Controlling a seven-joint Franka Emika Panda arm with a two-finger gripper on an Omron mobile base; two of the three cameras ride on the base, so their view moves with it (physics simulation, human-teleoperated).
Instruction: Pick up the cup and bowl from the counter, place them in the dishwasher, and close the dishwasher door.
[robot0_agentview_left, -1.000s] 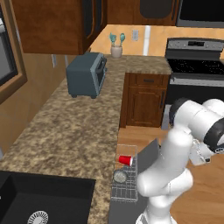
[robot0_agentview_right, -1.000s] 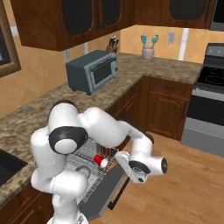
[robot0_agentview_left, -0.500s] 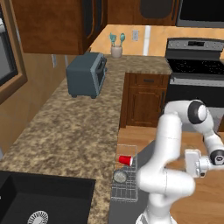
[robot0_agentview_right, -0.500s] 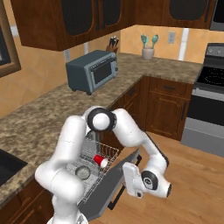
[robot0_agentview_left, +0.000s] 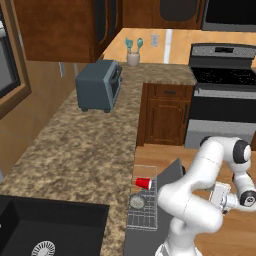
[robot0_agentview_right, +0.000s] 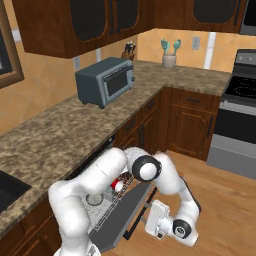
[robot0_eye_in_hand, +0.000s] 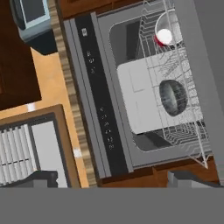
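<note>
The red cup (robot0_agentview_left: 143, 183) (robot0_agentview_right: 118, 185) (robot0_eye_in_hand: 164, 36) lies on its side in the dishwasher's wire rack (robot0_agentview_left: 142, 215). The grey bowl (robot0_agentview_left: 136, 201) (robot0_agentview_right: 94, 199) (robot0_eye_in_hand: 173, 97) sits in the same rack, just beside the cup. The dishwasher door (robot0_agentview_right: 125, 215) (robot0_eye_in_hand: 100, 100) is folded down, the dark control strip above it under the counter edge. My gripper (robot0_agentview_left: 216, 195) (robot0_agentview_right: 149, 220) (robot0_eye_in_hand: 113, 179) is open and empty, low over the floor just past the door's outer edge and facing it. The brown granite counter (robot0_agentview_left: 85, 150) (robot0_agentview_right: 60, 130) runs above the dishwasher.
A grey toaster oven (robot0_agentview_left: 97, 85) (robot0_agentview_right: 106, 80) stands on the counter. A beige holder with teal utensils (robot0_agentview_left: 133, 57) is in the far corner. The stove (robot0_agentview_left: 222, 75) (robot0_agentview_right: 240, 120) is ahead right, a dark sink (robot0_agentview_left: 45, 230) near left. Wooden floor lies around the door.
The arm has come down lower on the floor side of the door. The jaws stayed open. Cup and bowl have not moved.
</note>
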